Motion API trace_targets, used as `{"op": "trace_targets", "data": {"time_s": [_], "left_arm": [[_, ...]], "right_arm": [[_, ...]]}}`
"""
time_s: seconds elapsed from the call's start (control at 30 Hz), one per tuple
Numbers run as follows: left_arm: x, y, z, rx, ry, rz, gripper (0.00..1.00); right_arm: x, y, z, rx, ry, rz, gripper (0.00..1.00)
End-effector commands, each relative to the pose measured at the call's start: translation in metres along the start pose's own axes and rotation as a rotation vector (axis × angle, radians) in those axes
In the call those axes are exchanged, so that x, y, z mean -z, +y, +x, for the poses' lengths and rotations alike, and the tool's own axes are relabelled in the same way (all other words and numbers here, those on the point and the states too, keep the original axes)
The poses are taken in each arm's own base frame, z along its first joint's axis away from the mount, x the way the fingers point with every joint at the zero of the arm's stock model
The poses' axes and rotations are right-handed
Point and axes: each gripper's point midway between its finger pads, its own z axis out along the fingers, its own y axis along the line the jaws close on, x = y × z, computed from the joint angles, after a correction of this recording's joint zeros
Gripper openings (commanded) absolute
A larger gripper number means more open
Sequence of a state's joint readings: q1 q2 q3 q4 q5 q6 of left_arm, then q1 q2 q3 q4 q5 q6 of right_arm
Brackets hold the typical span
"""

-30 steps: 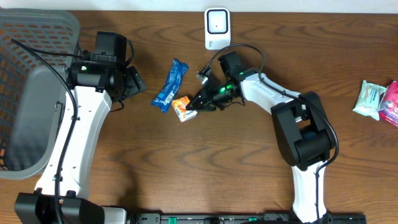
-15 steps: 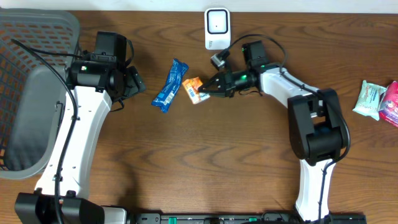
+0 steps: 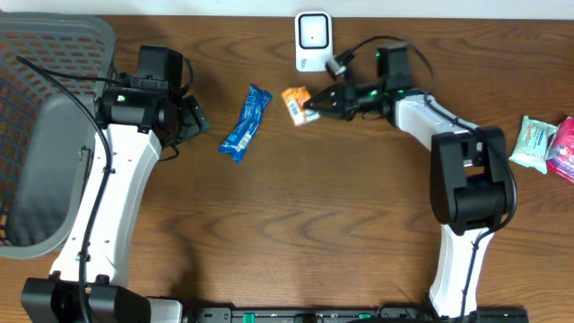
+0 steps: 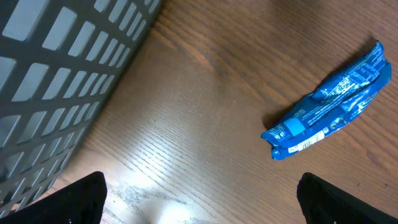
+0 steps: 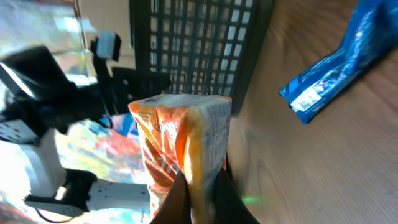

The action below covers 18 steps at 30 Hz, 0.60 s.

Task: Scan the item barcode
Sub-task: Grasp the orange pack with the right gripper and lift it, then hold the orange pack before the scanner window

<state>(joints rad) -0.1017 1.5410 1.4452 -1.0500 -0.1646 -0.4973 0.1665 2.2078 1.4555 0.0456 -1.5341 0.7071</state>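
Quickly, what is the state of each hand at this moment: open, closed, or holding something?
Left hand: open, holding nothing.
Right hand: closed on the orange snack packet.

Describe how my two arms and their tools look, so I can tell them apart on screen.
Both the left arm and right arm have smooth white shells with boxy black joint housings and loose black cables. The left tool and right tool are black; a small green light glows near the right one.
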Motion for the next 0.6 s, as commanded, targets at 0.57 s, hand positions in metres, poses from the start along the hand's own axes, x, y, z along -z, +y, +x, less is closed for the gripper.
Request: {"op": "trace_targets", "data": {"time_s": [0.57], "left_arm": [[0.001,0.004,-0.001,0.005,-0.009,-0.018,0.98]], "right_arm": [[-0.005,0.002,0.004,-0.091,0.029,-0.021,0.01]]}}
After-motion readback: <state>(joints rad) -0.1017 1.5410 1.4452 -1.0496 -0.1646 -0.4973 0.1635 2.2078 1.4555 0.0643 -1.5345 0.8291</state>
